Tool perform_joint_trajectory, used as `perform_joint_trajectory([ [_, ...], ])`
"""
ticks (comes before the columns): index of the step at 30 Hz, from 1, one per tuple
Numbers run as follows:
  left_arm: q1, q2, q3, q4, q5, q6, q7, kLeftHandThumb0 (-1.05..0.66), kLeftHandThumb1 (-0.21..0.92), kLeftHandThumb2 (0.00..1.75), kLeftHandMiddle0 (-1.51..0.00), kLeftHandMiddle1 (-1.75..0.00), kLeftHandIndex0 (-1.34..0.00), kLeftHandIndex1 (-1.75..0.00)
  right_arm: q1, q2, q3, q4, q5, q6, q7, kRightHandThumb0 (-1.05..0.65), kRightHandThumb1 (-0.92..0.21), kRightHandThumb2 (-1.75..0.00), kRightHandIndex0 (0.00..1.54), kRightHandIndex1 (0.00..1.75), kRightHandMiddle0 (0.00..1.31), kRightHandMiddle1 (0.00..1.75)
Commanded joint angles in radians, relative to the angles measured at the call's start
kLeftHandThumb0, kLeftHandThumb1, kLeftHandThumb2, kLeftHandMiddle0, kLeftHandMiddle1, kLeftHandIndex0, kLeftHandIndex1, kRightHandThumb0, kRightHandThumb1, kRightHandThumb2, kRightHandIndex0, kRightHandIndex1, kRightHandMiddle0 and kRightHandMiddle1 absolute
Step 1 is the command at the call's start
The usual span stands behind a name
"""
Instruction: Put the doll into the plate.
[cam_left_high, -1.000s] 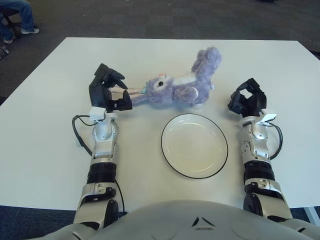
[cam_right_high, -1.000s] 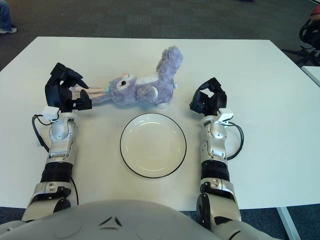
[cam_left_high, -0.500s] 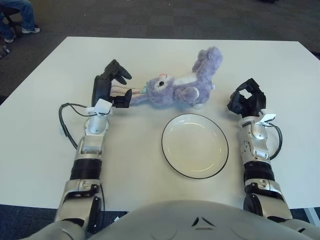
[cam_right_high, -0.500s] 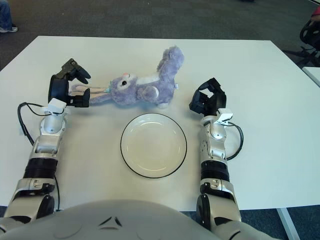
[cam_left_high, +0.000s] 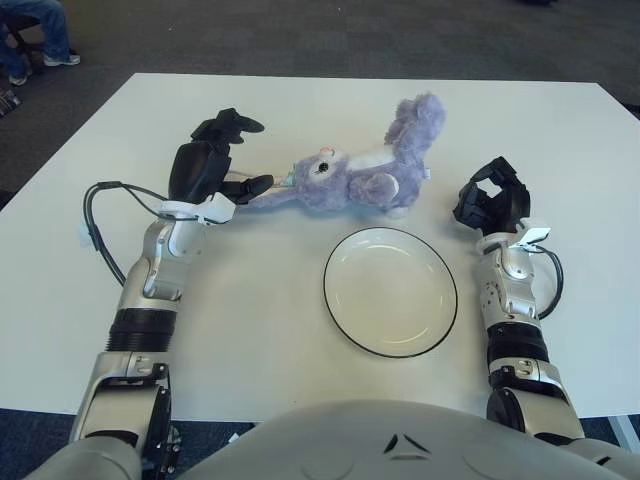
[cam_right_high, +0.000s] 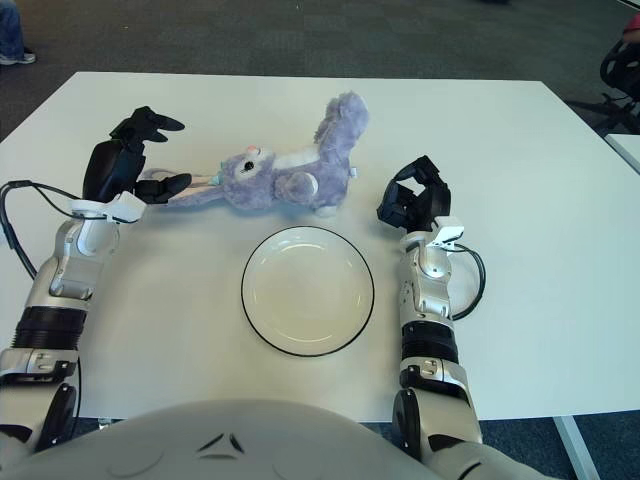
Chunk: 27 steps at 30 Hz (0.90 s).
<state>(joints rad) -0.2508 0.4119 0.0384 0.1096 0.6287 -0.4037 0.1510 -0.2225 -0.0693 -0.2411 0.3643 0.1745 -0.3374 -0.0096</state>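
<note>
**Approach to the doll: left hand at the ears, plate empty**

At the left, we see the black three-fingered left hand (cam_left_high: 212, 160) raised over the white rectangular table (cam_left_high: 90, 300), wrist bent so the palm faces right toward the toy. Its fingers are about half open and hold nothing; the lower finger (cam_left_high: 255, 186) reaches to the tip of the doll's long ears, and we cannot tell whether it touches them. We judge this posture as a pre-grasp: the open span brackets the ears, the part nearest this hand.

In the centre, the purple plush rabbit doll (cam_left_high: 350, 178) lies on its side on the table, ears pointing left, fluffy tail end raised toward the far right. It is outside the plate, just beyond the far rim.

Nearer to us, the round white plate with a dark rim (cam_left_high: 446, 312) sits empty, leaving a short path from the doll toward the near side.

At the right, the black right hand (cam_left_high: 490, 205) shows beside the plate's far right edge, right of the doll, fingers curled on nothing. We judge it idle.
</note>
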Motion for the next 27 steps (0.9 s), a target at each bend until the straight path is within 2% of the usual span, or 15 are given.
perform_joint_trajectory([
  [1,-0.027,0.027,-0.014,-0.019,0.015,0.007,0.008,-1.03,0.92,0.54,-0.21,-0.42,0.00,-0.55,0.019,0.008,0.000,0.006,-0.003,0.009,-0.006,-0.50,-0.28,-1.36,1.27,1.75,0.64,1.75],
  [4,-0.039,0.045,-0.024,-0.023,0.033,0.003,0.012,-1.04,0.92,0.58,-0.20,-0.31,0.00,-0.24,0.018,0.008,0.000,0.008,-0.004,0.009,-0.006,-0.50,-0.28,-1.36,1.27,1.75,0.64,1.75],
  [7,-0.053,0.061,-0.041,-0.029,0.066,0.019,0.009,-1.05,0.92,0.59,-0.19,-0.26,0.00,-0.08,0.017,0.007,0.000,0.011,-0.005,0.008,-0.007,-0.49,-0.28,-1.35,1.28,1.75,0.64,1.75],
  [16,-0.056,0.081,-0.092,-0.144,0.088,0.149,-0.141,-1.05,0.92,0.64,-0.13,-0.12,0.00,0.00,0.012,0.007,0.000,0.018,-0.009,0.005,-0.013,-0.49,-0.28,-1.35,1.28,1.75,0.64,1.75],
  [27,-0.052,0.081,-0.141,-0.229,0.061,0.195,-0.266,-1.05,0.92,0.69,-0.13,-0.07,0.00,0.00,0.000,0.002,-0.001,0.040,-0.007,0.001,-0.006,-0.50,-0.28,-1.36,1.28,1.75,0.64,1.75],
])
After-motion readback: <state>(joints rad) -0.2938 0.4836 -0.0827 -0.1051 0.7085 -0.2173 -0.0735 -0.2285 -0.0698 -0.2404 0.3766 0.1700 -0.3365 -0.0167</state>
